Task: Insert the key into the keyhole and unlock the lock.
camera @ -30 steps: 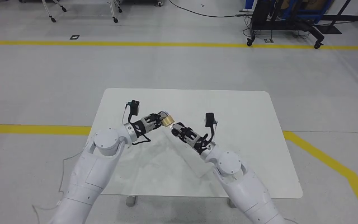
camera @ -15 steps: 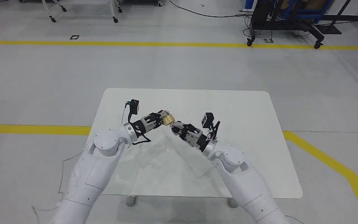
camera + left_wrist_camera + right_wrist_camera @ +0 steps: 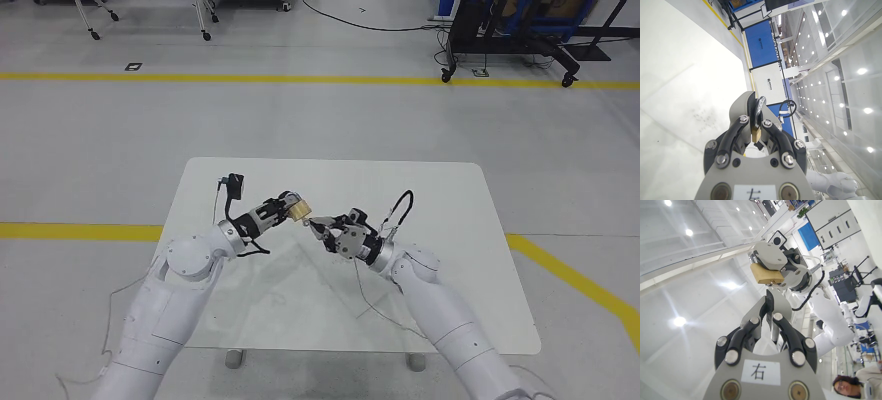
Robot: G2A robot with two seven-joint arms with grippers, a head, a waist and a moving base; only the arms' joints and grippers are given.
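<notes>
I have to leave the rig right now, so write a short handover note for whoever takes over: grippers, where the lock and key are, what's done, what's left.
The left gripper is shut on the brass padlock, held in the air over the table.
The right gripper is shut just beside the key, not holding it; the blade is in the padlock's keyhole.
Done: both parts brought together.
Left: how deep the key sits cannot be told. Probably push it home, then turn to unlock.
</notes>
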